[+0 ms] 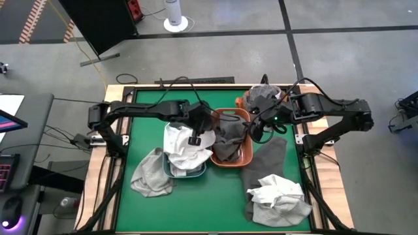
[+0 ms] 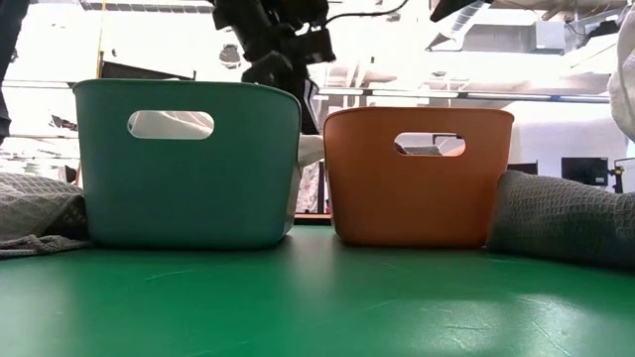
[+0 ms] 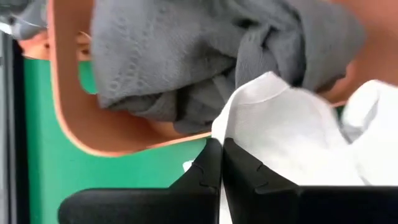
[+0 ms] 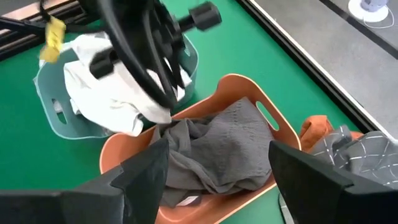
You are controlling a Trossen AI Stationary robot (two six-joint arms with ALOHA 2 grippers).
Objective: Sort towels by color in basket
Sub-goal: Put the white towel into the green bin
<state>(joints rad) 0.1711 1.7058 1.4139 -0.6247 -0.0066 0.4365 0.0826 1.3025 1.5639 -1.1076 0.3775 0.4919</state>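
High view: the left claw (image 1: 195,139) pinches a white towel (image 1: 184,147) just beside the teal basket (image 1: 187,173) — best lowered fully inside before release, clear of the orange basket (image 1: 230,160) of grey towels beside it — while the right claw (image 4: 217,165) hovers spread, empty.

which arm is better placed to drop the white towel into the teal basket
Left. Its tool is shut on the white towel, right beside the teal basket. The right tool is open, empty, hovering over the orange basket of grey towels.
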